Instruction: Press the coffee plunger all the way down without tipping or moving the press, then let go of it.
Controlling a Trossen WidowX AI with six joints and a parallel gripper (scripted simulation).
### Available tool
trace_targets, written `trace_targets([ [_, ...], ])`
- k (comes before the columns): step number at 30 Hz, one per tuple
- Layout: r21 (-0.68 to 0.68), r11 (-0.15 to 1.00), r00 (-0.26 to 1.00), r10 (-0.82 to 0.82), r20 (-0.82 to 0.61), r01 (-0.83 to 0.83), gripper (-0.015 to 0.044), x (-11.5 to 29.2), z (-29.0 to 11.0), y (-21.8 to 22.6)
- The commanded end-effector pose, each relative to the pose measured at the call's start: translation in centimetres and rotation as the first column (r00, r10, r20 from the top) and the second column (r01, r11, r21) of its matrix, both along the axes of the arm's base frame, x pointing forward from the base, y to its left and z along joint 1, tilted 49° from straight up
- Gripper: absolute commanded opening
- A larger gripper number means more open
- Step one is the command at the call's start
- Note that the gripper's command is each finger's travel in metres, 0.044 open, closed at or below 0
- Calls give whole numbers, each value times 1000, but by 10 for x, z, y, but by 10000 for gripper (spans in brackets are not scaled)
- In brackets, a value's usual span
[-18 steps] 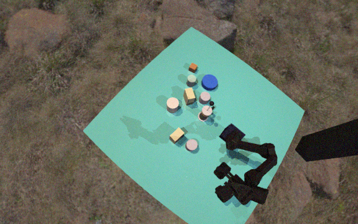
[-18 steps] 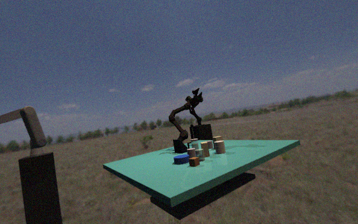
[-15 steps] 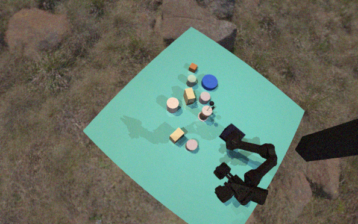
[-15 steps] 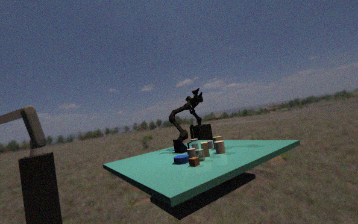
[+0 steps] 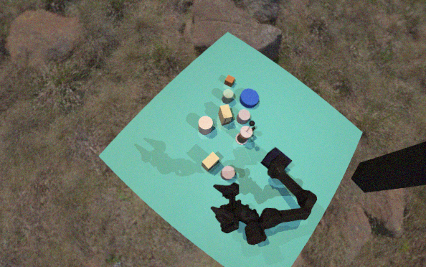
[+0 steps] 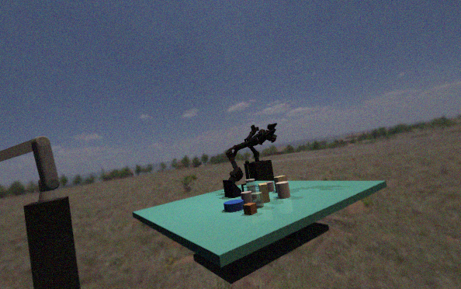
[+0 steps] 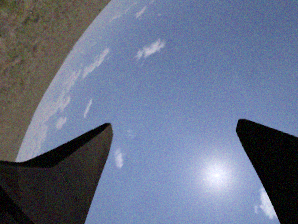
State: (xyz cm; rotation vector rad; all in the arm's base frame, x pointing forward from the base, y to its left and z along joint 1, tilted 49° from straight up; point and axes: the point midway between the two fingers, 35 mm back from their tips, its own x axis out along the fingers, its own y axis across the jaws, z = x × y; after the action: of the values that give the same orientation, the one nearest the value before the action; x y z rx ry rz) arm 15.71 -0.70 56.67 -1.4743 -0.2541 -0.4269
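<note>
The coffee press [image 5: 245, 133] is a small pinkish glass cylinder with a thin rod and a black knob [image 5: 252, 123]. It stands upright on the teal table [image 5: 143, 154] [image 6: 233, 233], close to the arm's base [image 5: 276, 158]. My gripper [image 5: 221, 199] [image 6: 264, 128] [image 7: 176, 127] is open and empty. It is raised high above the table's near part, well away from the press, with the fingers pointing up. The wrist view shows only sky between the two dark fingers. In the exterior view the press is too small to make out among the other objects.
Around the press stand a pink cylinder [image 5: 244, 115], a tan block [image 5: 225, 114], a blue disc [image 5: 249, 97], a pale green cylinder [image 5: 228, 94], an orange cube [image 5: 229, 80] and a larger pink cylinder [image 5: 206, 124]. A yellow block [image 5: 210, 160] and another pink cylinder [image 5: 228, 172] lie nearer the gripper.
</note>
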Motion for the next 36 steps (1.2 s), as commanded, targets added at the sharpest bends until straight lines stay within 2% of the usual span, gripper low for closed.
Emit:
trace_targets([
  [1, -24, 1000, 996, -12, -93, 9, 440, 27, -20, 6],
  [7, -97, 995, 935, -31, -353, -4, 440, 89, -83, 7],
  [11, -57, 998, 841, -25, -540, -8, 440, 126, -138, -10],
  [14, 39, 999, 736, 32, -676, -8, 440, 146, -186, -26],
  [18, 233, 971, 576, 156, -803, 61, 440, 157, -251, -55],
  [22, 482, 851, 413, 371, -832, 208, 440, 147, -316, -83],
  [26, 693, 602, 346, 602, -720, 396, 440, 125, -364, -104],
  [30, 813, 186, 412, 787, -459, 551, 440, 98, -391, -118],
  [33, 795, -188, 548, 811, -205, 577, 440, 81, -398, -132],
  [36, 683, -532, 704, 709, 37, 500, 440, 66, -396, -152],
])
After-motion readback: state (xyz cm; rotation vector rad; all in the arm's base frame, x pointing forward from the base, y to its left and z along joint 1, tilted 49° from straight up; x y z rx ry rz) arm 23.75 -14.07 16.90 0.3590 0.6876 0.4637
